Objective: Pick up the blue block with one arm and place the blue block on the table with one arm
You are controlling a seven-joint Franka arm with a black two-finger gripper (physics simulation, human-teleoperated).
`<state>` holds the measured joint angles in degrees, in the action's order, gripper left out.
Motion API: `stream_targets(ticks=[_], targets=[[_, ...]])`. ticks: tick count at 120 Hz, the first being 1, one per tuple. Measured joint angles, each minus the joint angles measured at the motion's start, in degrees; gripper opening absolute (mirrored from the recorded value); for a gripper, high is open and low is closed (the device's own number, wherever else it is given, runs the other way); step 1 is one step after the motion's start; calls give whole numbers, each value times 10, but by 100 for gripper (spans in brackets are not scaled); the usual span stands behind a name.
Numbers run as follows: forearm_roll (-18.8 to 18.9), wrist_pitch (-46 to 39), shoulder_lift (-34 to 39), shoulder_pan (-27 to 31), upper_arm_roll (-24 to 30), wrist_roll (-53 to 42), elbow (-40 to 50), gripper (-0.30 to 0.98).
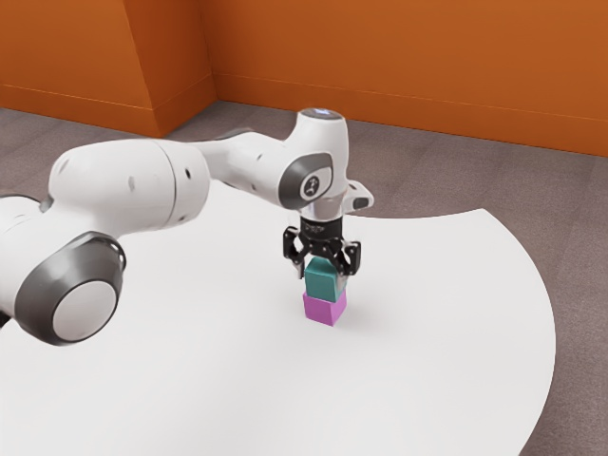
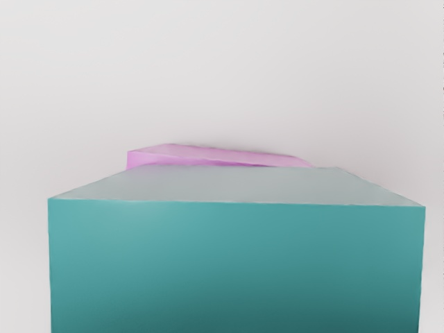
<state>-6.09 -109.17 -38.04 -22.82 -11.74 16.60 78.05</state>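
The blue block [image 1: 323,281], a teal shade of blue, sits low between the two fingers [image 1: 343,279] of the black gripper [image 1: 323,274], which are still open on opposite sides of it and do not hold it yet. It is directly above the pink block [image 1: 324,309], and in the exterior view its lower edge meets the pink one; whether it bears any weight there, I cannot tell from the pictures. In the wrist view the blue block is large and close under the hand, with a strip of the pink block visible past it, turned slightly against it. The pink block stands on the white worktop [image 1: 427,351], whose rim curves round at the exterior view's right. The white arm [image 1: 133,185] reaches in from the exterior view's left, its hand pointing down. Behind are a grey-brown floor [image 1: 418,180] and an orange wall [image 1: 408,57].
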Motion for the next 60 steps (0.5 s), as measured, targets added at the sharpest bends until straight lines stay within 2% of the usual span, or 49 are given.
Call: stream_targets(ticks=[12, 19, 60], targets=[[0, 0, -1, 2, 2, 0, 0, 45], [0, 0, -2, 5, 2, 0, 0, 41], [8, -1, 2, 6, 1, 4, -13, 33]])
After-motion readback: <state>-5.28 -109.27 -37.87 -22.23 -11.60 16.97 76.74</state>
